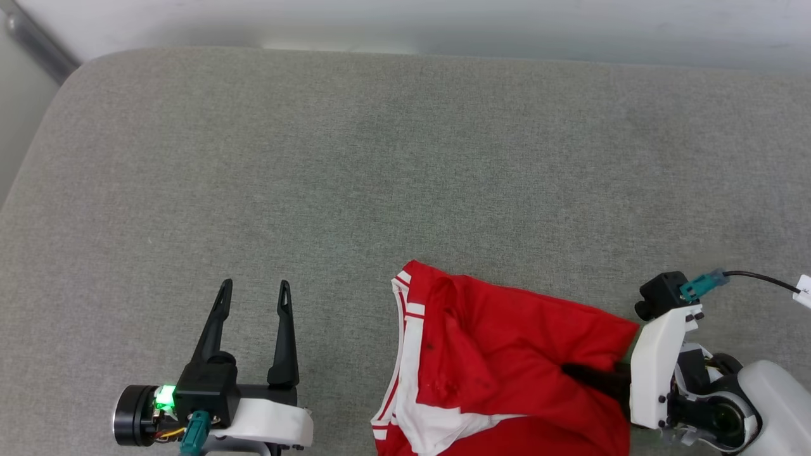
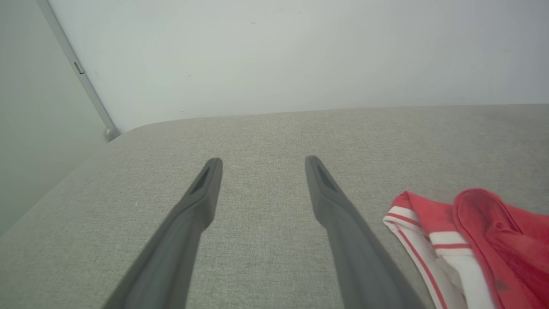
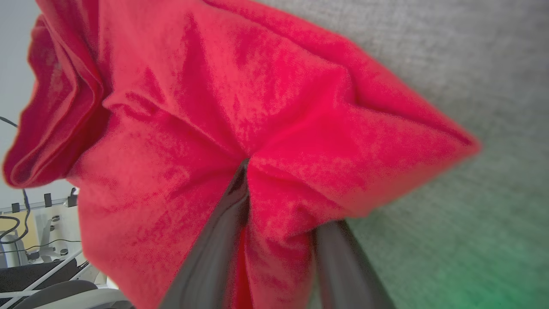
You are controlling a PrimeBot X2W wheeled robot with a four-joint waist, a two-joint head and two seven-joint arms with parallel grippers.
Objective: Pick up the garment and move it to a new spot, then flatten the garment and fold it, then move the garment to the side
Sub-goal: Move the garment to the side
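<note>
The garment [image 1: 507,354] is a red shirt with white, red-striped trim, lying crumpled on the grey cushioned surface [image 1: 317,158] near its front edge, right of centre. My right gripper [image 1: 573,372] reaches into it from the right. In the right wrist view its two dark fingers [image 3: 214,240] pinch a bunched red fold of the garment [image 3: 257,107], and cloth hides the fingertips. My left gripper [image 1: 253,288] stands open over bare surface to the left of the garment, holding nothing. The left wrist view shows that gripper [image 2: 262,161] wide apart, with the garment [image 2: 472,240] at the lower right.
The grey surface stretches far back to a pale wall [image 1: 443,25]. Its rounded left edge [image 1: 25,177] drops off beside a metal rail [image 1: 38,44]. Cables and equipment [image 3: 38,249] lie beyond the surface's near edge.
</note>
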